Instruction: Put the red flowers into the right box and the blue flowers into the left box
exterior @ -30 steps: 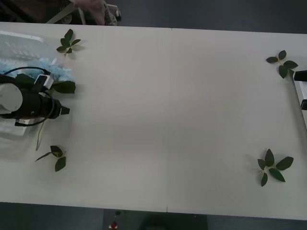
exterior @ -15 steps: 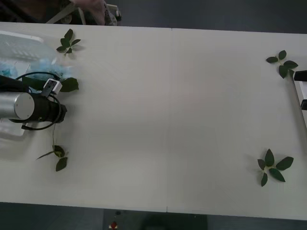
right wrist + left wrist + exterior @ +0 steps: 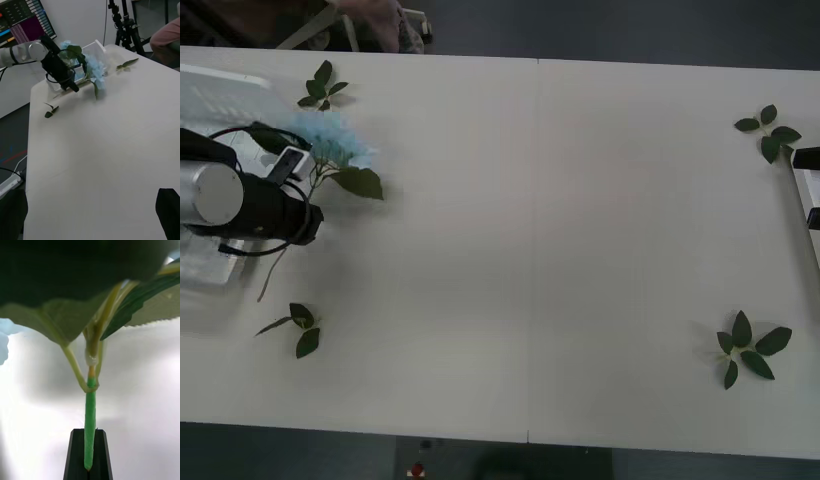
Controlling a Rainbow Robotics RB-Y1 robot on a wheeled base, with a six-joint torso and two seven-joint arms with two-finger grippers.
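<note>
One blue flower clamped by its stem in left tool, beside left box, four leaf sprigs on table

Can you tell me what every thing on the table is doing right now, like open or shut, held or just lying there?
Left gripper: fingers shut on the blue flower's stem, by the left box.
Blue flower: held up over the table edge of the left box, leaf hanging.
Left box: open on top, at the table's left end.
Right gripper: open, holding nothing.
Right box: at the table's right edge, contents hidden.
Leaf sprigs: lying loose.
</note>
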